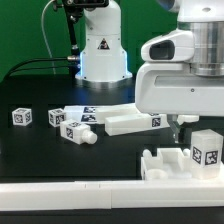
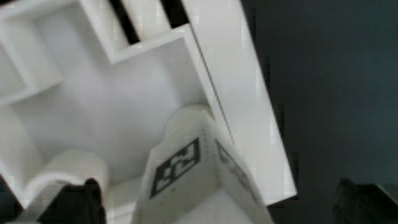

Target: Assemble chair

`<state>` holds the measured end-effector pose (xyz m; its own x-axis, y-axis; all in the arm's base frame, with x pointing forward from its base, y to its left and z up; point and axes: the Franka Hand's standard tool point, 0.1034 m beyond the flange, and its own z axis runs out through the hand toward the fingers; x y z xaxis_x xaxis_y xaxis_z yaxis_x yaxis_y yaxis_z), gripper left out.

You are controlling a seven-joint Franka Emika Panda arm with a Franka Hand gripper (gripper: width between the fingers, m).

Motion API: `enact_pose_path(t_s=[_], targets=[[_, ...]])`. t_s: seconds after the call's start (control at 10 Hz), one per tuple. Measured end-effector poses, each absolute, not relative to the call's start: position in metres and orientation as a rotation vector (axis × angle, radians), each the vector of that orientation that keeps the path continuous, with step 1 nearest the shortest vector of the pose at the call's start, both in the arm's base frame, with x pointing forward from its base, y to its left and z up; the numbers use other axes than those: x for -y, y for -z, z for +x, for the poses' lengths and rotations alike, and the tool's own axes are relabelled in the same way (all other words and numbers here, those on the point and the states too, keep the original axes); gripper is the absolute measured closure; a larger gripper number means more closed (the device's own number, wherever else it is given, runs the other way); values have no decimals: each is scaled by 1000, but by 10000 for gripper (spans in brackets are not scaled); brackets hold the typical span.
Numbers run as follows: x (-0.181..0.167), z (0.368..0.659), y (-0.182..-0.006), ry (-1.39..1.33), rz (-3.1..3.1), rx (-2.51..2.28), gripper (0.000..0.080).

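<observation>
At the exterior view's right, the chunky white plastic chair assembly (image 1: 165, 165) rests on the black table (image 1: 60, 160). The gripper (image 1: 176, 128) hangs above it, fingers spread and empty, probably to straddle the tagged upright block (image 2: 178, 168).

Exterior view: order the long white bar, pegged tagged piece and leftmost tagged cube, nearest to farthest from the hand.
1. long white bar, beside the hand, on the exterior view's left
2. pegged tagged piece, farther left
3. leftmost tagged cube, farthest left

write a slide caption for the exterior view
Panda gripper open over white chair pieces, more tagged parts loose on the black table
</observation>
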<state>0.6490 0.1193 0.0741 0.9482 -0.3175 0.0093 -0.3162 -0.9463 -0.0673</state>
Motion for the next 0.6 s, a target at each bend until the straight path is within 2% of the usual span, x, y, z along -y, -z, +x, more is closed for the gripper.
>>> enact_pose_path(t_s=[0.1, 0.4, 0.6], targets=[[-122, 650, -76, 70, -3110, -12, 150], [-122, 651, -75, 91, -3114, 6, 180], [-120, 651, -75, 87, -3104, -216, 509]])
